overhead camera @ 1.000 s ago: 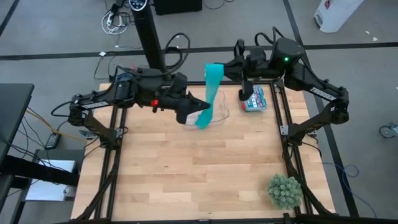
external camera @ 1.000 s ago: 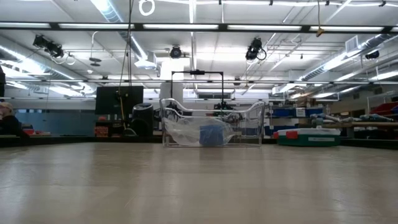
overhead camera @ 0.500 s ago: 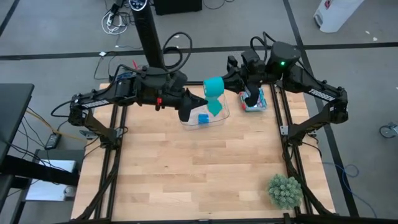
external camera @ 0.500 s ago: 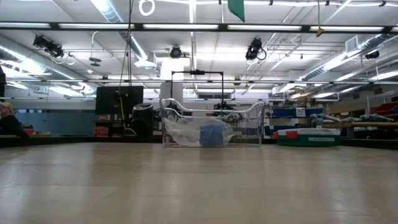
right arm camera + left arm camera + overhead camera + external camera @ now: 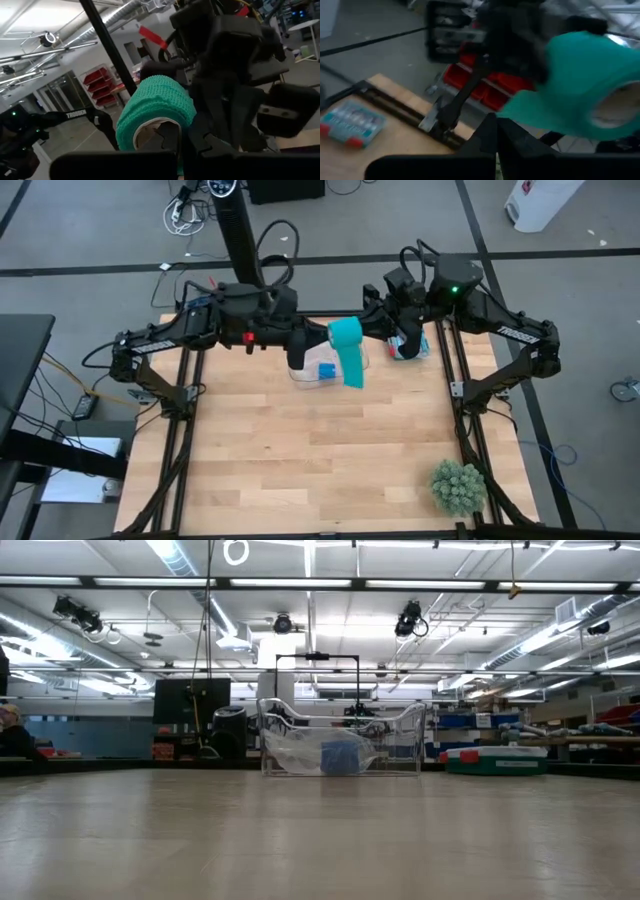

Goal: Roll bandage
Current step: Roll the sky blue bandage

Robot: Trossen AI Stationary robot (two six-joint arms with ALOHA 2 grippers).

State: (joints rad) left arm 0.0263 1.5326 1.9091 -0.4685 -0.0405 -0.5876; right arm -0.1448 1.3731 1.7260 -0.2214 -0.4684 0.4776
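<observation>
Both grippers, left (image 5: 312,343) and right (image 5: 372,322), clamped on bandage (image 5: 346,340) above bin (image 5: 300,374). Keep tail taut, wind evenly, edges aligned.

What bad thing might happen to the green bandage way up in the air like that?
The bandage is held above the table between the left gripper and the right gripper, with a loose tail hanging down. That tail might unwind further, undoing the roll. If either grip slips, the bandage would probably drop toward the clear bin below, beside the blue roll.
</observation>
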